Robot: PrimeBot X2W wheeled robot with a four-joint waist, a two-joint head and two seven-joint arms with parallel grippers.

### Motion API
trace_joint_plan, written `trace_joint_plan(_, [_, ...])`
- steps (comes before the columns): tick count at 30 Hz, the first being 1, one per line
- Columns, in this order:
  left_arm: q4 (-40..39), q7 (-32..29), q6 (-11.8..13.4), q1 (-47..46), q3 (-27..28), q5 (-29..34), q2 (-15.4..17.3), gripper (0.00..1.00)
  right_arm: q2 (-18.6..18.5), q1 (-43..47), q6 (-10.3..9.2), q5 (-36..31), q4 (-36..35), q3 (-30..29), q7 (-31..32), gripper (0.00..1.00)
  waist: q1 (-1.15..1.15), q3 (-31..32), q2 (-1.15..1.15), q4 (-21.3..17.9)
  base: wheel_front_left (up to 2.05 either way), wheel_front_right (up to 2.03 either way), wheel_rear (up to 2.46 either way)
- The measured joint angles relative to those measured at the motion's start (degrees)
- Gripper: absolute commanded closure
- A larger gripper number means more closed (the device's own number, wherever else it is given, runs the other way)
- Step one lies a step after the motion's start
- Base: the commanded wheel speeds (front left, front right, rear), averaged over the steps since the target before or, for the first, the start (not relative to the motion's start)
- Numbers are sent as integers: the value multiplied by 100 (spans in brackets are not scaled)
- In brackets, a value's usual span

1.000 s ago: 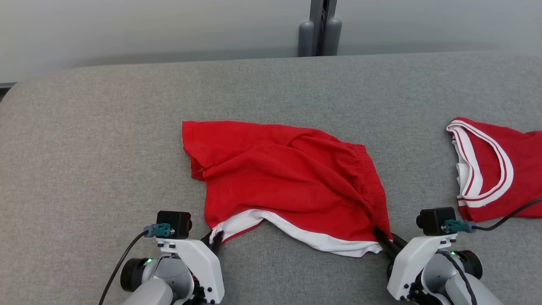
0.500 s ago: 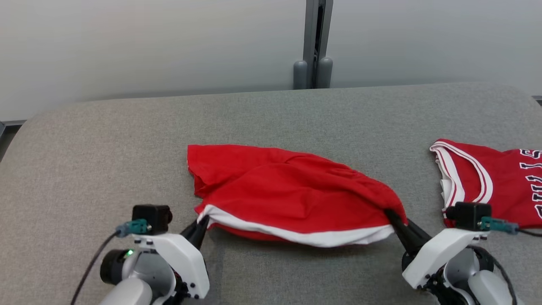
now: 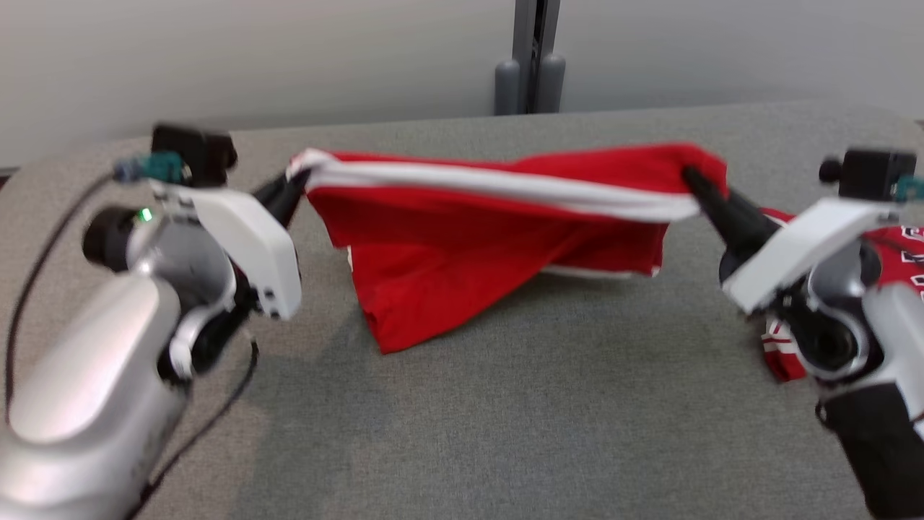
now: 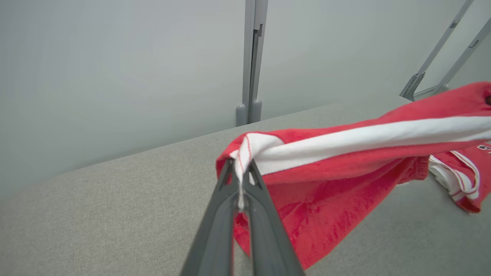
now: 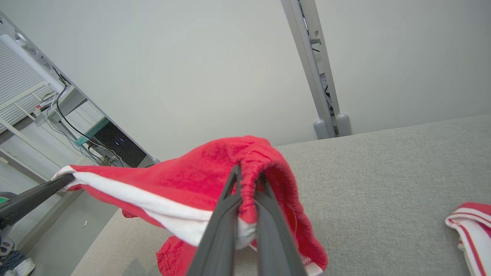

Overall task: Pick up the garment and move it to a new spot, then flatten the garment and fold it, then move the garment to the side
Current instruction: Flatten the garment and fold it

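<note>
Grey table (image 3: 462,404) underneath: red shorts (image 3: 462,245) hang stretched, long axis left to right, between left gripper (image 3: 298,182) and right gripper (image 3: 691,175), each clamped on one end.

- left end effector (image 3: 294,185): raised at head view's left, fingers pointing inward, pinched together on a corner of the garment (image 3: 462,245).
- right end effector (image 3: 691,177): raised opposite, fingers pointing inward, pinched together on the garment's other end.
- left forearm (image 3: 79,404) and right forearm (image 3: 891,325) rise from the lower corners; end effectors well apart, about level.
</note>
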State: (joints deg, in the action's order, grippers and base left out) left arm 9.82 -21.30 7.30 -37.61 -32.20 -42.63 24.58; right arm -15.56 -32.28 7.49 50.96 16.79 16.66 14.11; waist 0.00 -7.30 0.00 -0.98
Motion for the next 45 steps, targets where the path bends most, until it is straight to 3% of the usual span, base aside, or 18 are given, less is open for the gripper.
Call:
trace_joint_plan(11, [1766, -159, -733, -2861, 25, 341, -242, 100, 78, -2686, 0, 332, 973, 57, -21, 100, 0, -1098, 0, 4, 0, 0, 0])
trace_joint_plan(16, [2681, 197, -857, -4131, 99, 555, -469, 100, 188, -3816, 1, 543, 1471, 35, -350, 100, 0, -1616, 0, 58, 0, 0, 0])
trace_joint_plan(26, [4100, 1007, -1129, -5516, 211, 654, -821, 100, 393, -5003, 1, 1077, 1979, 130, -1232, 100, 0, -2067, 0, 165, 0, 0, 0])
trace_joint_plan(35, [4835, 1277, -1428, -5121, -67, 544, -1036, 100, 112, -4290, 0, 1541, 1985, 958, -1235, 100, 0, -2019, 0, 260, 0, 0, 0])
trace_joint_plan(40, [4801, 1213, -1474, -4237, -388, 386, -998, 100, -76, -3357, 0, 1855, 1785, 1456, -1094, 100, 0, -1778, 0, 232, 0, 0, 0])
trace_joint_plan(45, [4178, 839, -1474, -2917, -790, -87, -749, 100, -298, -2296, 0, 2187, 1493, 1983, -783, 100, 0, -1376, 0, 173, 0, 0, 0])
